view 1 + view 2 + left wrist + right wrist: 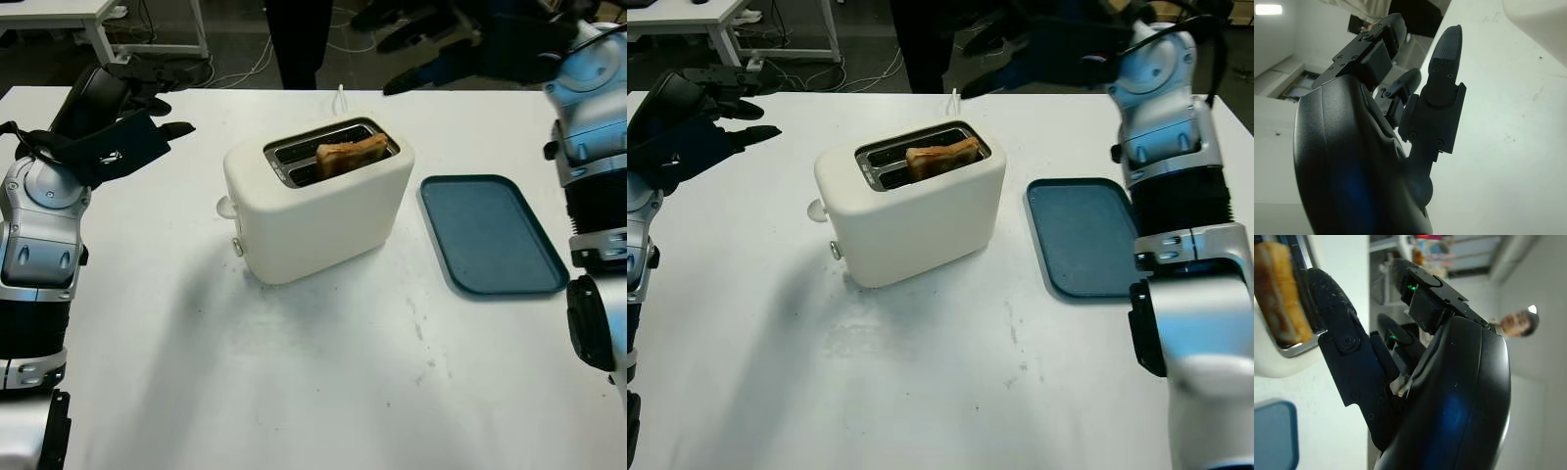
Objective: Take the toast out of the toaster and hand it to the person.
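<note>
The toast stands in the toaster, in the slot nearer the tray. Beyond, the left hand and right hand hover open, apparently empty. A skewed pinch could jam the toast

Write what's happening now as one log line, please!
toast: in toaster slot | right hand: open, raised behind toaster | left hand: open, left of toaster
</note>
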Robot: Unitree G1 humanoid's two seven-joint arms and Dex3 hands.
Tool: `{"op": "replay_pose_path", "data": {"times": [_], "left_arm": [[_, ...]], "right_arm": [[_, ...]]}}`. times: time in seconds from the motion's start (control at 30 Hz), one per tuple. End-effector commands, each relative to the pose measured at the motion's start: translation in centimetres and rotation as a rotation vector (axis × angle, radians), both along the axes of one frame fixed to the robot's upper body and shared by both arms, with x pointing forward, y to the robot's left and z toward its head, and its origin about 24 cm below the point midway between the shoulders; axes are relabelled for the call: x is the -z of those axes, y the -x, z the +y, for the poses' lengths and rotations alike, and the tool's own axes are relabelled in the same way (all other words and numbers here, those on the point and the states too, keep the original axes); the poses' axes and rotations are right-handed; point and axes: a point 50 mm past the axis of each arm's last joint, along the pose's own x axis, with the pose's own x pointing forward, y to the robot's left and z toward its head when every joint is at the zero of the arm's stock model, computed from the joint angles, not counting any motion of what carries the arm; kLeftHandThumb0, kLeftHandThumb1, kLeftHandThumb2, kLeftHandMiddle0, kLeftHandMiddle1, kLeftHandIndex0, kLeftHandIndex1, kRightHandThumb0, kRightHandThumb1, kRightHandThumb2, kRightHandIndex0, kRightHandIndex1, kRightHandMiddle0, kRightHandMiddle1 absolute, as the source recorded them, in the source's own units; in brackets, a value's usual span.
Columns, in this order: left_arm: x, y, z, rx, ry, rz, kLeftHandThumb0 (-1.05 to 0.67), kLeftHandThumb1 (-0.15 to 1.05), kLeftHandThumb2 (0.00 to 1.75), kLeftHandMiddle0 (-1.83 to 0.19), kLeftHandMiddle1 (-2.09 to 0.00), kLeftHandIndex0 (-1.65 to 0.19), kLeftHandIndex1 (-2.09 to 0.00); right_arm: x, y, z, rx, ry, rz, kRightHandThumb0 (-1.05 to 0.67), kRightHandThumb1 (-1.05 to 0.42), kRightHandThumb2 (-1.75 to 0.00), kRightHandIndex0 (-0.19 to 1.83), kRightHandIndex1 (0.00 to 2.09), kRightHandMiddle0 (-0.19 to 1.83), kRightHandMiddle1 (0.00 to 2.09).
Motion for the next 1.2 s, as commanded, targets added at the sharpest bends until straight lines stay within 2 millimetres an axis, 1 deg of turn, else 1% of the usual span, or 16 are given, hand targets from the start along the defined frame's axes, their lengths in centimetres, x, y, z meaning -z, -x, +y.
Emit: {"op": "replay_pose_path", "data": {"times": [0.0,0.07,0.17,0.27,0.53,0.7,0.83,0.97,1.17], "left_arm": [[0.1,0.1,0.1,-0.011,-0.005,0.0,-0.44,0.92,0.06,-0.57,-0.48,-0.72,0.0],[0.1,0.1,0.1,-0.009,-0.003,-0.003,-0.45,0.92,0.06,-0.58,-0.48,-0.72,0.0],[0.2,0.1,0.1,-0.012,0.007,-0.001,-0.45,0.92,0.06,-0.58,-0.48,-0.72,0.0],[0.1,0.1,0.1,-0.015,0.002,0.002,-0.44,0.92,0.06,-0.58,-0.48,-0.72,0.0],[0.2,0.1,0.1,-0.009,-0.005,-0.001,-0.45,0.92,0.07,-0.58,-0.47,-0.72,0.0],[0.2,0.2,0.1,-0.02,-0.012,0.0,-0.46,0.92,0.07,-0.58,-0.46,-0.72,0.0],[0.3,0.2,0.1,-0.019,-0.013,0.0,-0.46,0.92,0.07,-0.58,-0.46,-0.72,0.0],[0.2,0.3,0.0,-0.022,-0.022,0.004,-0.46,0.92,0.07,-0.58,-0.45,-0.72,0.0],[0.2,0.3,-0.1,-0.025,-0.035,0.001,-0.47,0.92,0.07,-0.6,-0.44,-0.72,0.0]], "right_arm": [[0.0,0.1,0.9,-0.029,0.029,-0.012,-0.73,-0.64,0.0,0.95,0.14,0.86,0.06],[0.6,0.1,1.4,-0.049,0.047,-0.004,-0.69,-0.63,0.0,0.96,0.15,0.87,0.06],[1.5,0.0,1.9,-0.068,0.077,0.02,-0.56,-0.6,0.0,0.97,0.18,0.87,0.06],[2.1,0.1,2.2,-0.076,0.093,0.041,-0.49,-0.62,-0.01,0.92,0.18,0.85,0.04],[3.4,0.1,2.7,-0.093,0.139,0.041,-0.56,-0.66,-0.01,0.9,0.26,0.86,0.04],[4.1,-0.1,2.7,-0.086,0.163,0.068,-0.5,-0.67,-0.01,0.83,0.28,0.85,0.03],[4.8,-0.1,2.8,-0.078,0.212,0.031,-0.51,-0.68,-0.01,0.82,0.3,0.87,0.04],[5.7,-0.3,2.7,-0.051,0.248,0.001,-0.42,-0.69,-0.01,0.81,0.35,0.86,0.03],[6.7,-0.7,2.6,-0.04,0.28,-0.017,-0.39,-0.73,-0.01,0.75,0.39,0.84,0.02]]}}
